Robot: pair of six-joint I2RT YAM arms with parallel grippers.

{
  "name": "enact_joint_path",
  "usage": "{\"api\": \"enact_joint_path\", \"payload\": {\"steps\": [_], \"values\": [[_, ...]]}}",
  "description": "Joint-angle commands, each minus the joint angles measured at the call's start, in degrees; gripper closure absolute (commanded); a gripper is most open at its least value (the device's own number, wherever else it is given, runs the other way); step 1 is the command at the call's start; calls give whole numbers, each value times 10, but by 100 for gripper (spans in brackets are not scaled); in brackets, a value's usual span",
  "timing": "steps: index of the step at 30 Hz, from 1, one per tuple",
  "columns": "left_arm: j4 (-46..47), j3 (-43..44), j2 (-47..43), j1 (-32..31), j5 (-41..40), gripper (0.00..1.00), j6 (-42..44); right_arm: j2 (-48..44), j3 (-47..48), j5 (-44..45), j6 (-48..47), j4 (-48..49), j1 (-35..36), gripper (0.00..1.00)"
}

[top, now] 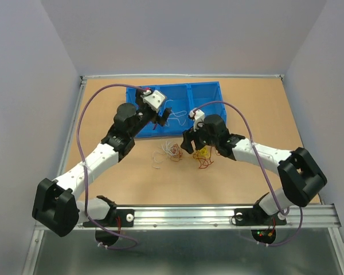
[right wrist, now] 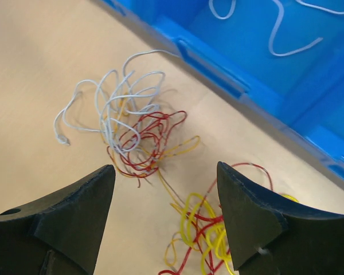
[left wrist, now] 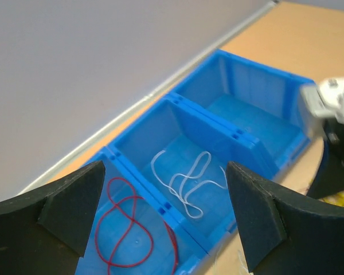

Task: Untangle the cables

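The cables lie on the table in front of the blue bin (top: 209, 94). One bunch of white, red and yellow wires (top: 171, 152) is on the left, a yellow and red bunch (top: 203, 160) on the right. In the right wrist view the white-red bunch (right wrist: 132, 134) and the yellow-red bunch (right wrist: 209, 238) show below my open right gripper (right wrist: 165, 172), which hovers just above them (top: 189, 143). My left gripper (left wrist: 163, 189) is open and empty above the bin (top: 160, 119). A red wire (left wrist: 123, 229) lies in the bin's left compartment, a white wire (left wrist: 186, 177) in the middle one.
The bin (left wrist: 241, 137) has three compartments; the right one holds nothing visible. Its front wall (right wrist: 218, 74) is close to the tangled bunches. Grey walls surround the table, and a metal rail (top: 183, 215) runs along the near edge.
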Motion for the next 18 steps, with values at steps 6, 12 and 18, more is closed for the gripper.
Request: {"api": "enact_joint_path", "payload": {"steps": [6, 12, 18], "values": [[132, -15, -24, 104, -34, 2, -164, 73, 87, -91, -48, 34, 42, 23], [153, -27, -28, 127, -29, 2, -177, 129, 138, -87, -48, 34, 69, 25], [159, -31, -33, 127, -24, 2, -177, 178, 181, -52, -41, 22, 82, 29]]}}
